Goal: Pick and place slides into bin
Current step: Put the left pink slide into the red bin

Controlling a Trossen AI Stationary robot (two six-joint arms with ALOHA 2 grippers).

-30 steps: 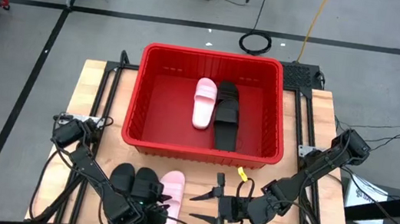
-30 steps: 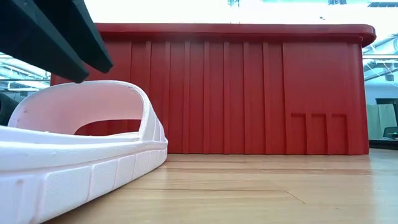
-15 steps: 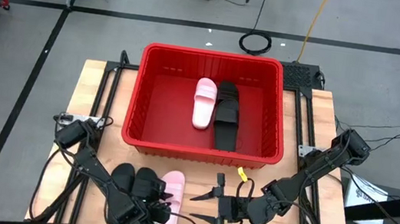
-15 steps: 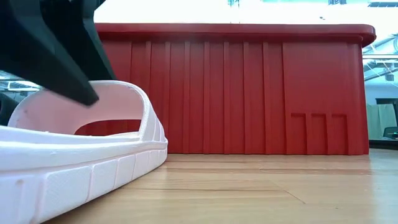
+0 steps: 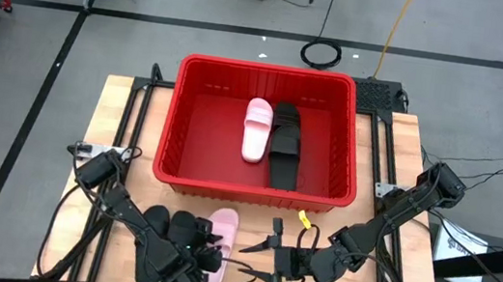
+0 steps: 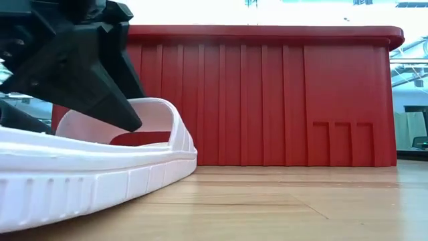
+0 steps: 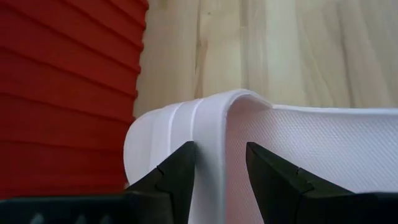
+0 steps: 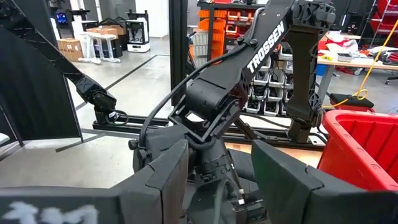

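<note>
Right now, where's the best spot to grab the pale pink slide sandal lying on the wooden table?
Probably the wide strap of the pale pink slide sandal, taken from above. It arches clear of the footbed, so one finger can slip under it and one outside. The left gripper already straddles that strap edge with its jaws apart, beside the large red plastic bin.

The left arm reaches from its base at the table's left side toward the near edge, bent low at the elbow. Its left hand (image 5: 207, 260) hangs close over the table with the wrist pitched down; in the left wrist view the two dark fingers (image 7: 179, 171) stand a little apart, one on each side of a thin white edge. The right arm runs from its base at the right side down and inward, folded low. Its right hand (image 5: 255, 261) hangs well above the table near its front edge, fingers partly open and pointing toward the left hand.
</note>
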